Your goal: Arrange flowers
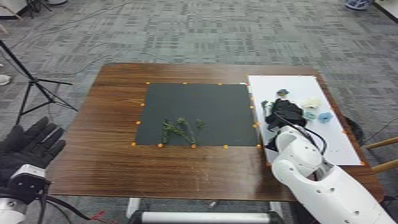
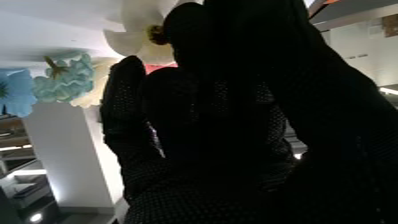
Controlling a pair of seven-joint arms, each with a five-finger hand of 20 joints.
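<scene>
My right hand (image 1: 286, 111) is over the white sheet, beside several loose flowers. A small dark-centred flower (image 1: 282, 92) lies just beyond it; a cream flower (image 1: 312, 103), a pale teal one (image 1: 309, 115) and a blue one (image 1: 324, 117) lie to its right. Green stems (image 1: 182, 131) rest on the dark mat's near part. In the right wrist view, my right hand (image 2: 213, 135) stands close to a white flower (image 2: 133, 35); whether they touch is unclear. A teal flower (image 2: 67, 80) and a blue flower (image 2: 13, 92) are farther off. My left hand (image 1: 31, 145) is open beside the table.
The dark mat (image 1: 195, 102) lies mid-table, with orange markers around its edge. The white sheet (image 1: 289, 82) adjoins it on the right. Bare wood (image 1: 160, 172) runs along the near side of the brown table. A black tripod (image 1: 34, 80) stands on the floor at the left.
</scene>
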